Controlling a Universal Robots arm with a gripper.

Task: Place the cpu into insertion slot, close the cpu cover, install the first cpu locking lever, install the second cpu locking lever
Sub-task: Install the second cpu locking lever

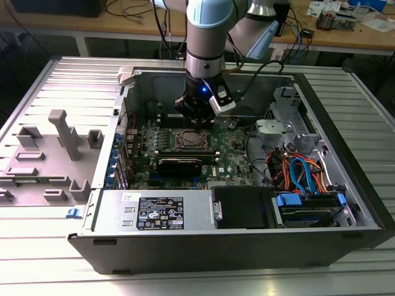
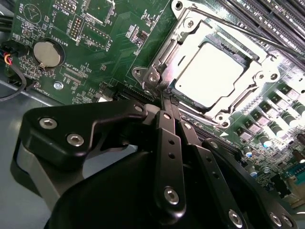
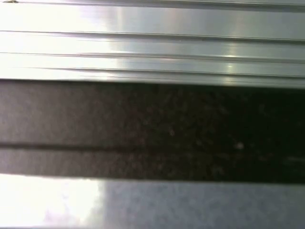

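Note:
The cpu [image 2: 209, 71] lies flat in the insertion slot [image 1: 186, 141] on the green motherboard, its silver top glaring under the light. The silvery cpu cover [image 2: 186, 43] lies down around it, framing the chip. A thin metal lever rod [image 2: 224, 27] runs along the far side of the cover. In the second wrist view my gripper [image 2: 165, 97] is shut, with its black fingers [image 2: 167, 138] pressed together. The tips rest at the socket's corner, by the metal latch end there. In the exterior view the gripper [image 1: 195, 123] hangs just above the slot inside the open case.
Long black memory slots [image 2: 267, 14] run past the socket, and a coin battery [image 2: 46, 52] sits on the board. A black card [image 1: 179, 163], the power supply [image 1: 154, 209] and a cabled drive cage [image 1: 302, 172] crowd the case. Grey fixtures [image 1: 62, 132] stand on the table at the exterior view's left.

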